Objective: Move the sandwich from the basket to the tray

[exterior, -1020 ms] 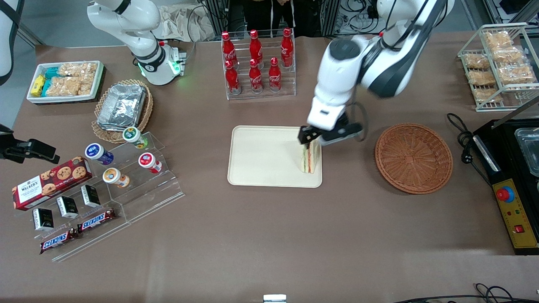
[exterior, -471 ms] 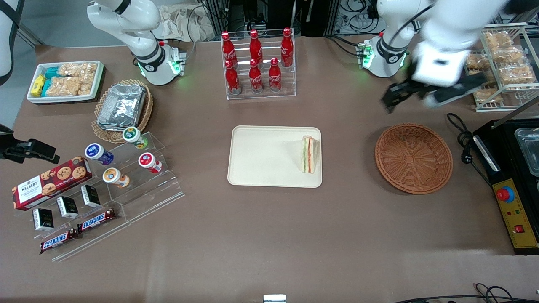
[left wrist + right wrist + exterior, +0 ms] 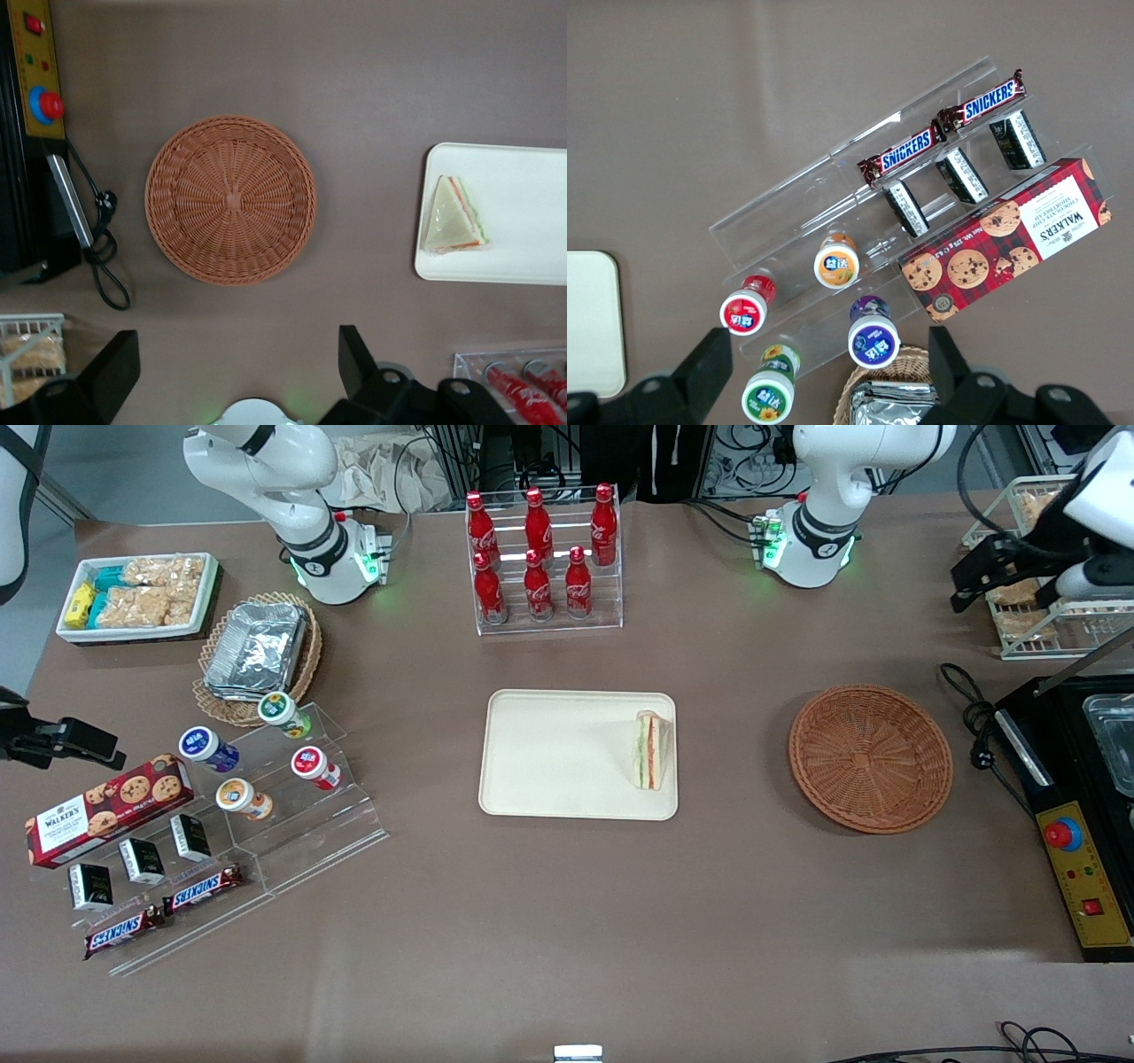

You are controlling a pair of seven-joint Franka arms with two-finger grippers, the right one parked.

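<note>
The sandwich (image 3: 648, 750) lies on the cream tray (image 3: 549, 757), at the tray's end nearest the basket. The left wrist view shows the sandwich (image 3: 453, 218) and the tray (image 3: 523, 212) too. The reddish-brown wicker basket (image 3: 870, 757) holds nothing; it also shows in the left wrist view (image 3: 230, 199). My left gripper (image 3: 1005, 576) is open and holds nothing. It hangs high toward the working arm's end of the table, farther from the front camera than the basket, over the wire snack rack. In the left wrist view the gripper (image 3: 235, 372) has its fingers (image 3: 354, 359) wide apart.
A wire rack of snack bags (image 3: 1054, 558) stands under the gripper. A black appliance with a red button (image 3: 1076, 841) and a black cable (image 3: 974, 726) lie beside the basket. A clear rack of cola bottles (image 3: 540, 558) stands farther back than the tray.
The gripper let go of the sandwich on the tray, rose and swung away past the basket to above the wire rack. The sandwich stays on the tray.
</note>
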